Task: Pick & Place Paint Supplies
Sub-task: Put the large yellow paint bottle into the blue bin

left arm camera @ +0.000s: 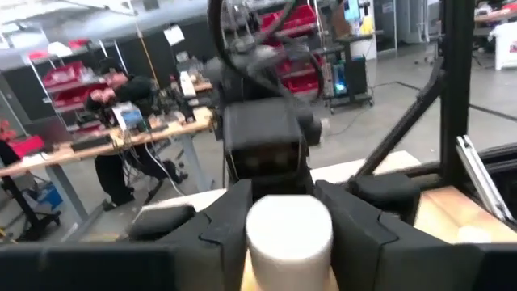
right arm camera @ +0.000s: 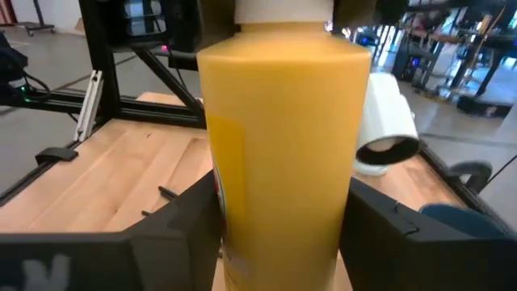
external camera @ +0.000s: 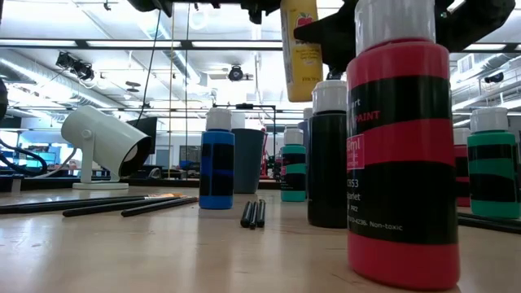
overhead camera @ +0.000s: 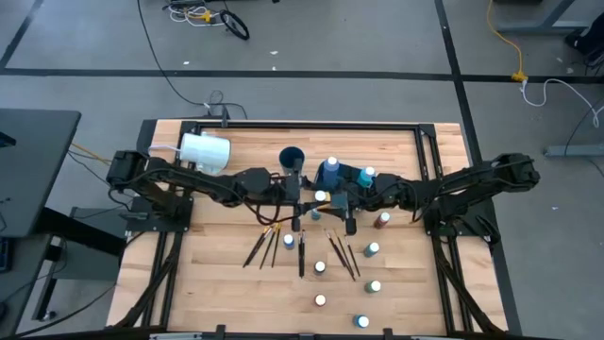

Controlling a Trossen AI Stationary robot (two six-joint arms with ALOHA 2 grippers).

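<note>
Both grippers meet over the table's middle, looking like a handoff or a shared lift; left gripper (overhead camera: 300, 194) is clamped on the white cap (left arm camera: 288, 230) of a tall yellow paint bottle (right arm camera: 283, 137), right gripper (overhead camera: 342, 201) has its fingers against the sides of the bottle's body, so it hangs upright and clear of the wooden table (overhead camera: 217, 274), top of the low view; my read is the cap grip steadies it while the body grip takes the weight; which side lets go first I can't judge. Counts from the high view: roughly five small white-capped bottles standing loose in the near half, one red-brown bottle (overhead camera: 382, 220) by the right arm, a blue bottle (overhead camera: 328, 172) and a teal one (overhead camera: 365, 176) toward the far side; about seven thin dark paintbrushes (overhead camera: 302, 257) fanned in the middle, a few orange-tipped; exact brush count is hard where they overlap. One dark blue cup (overhead camera: 292, 157) at the far side, the dark blue bin beside it likely the drop target; one large white lamp standing at far left, not part of the job.
</note>
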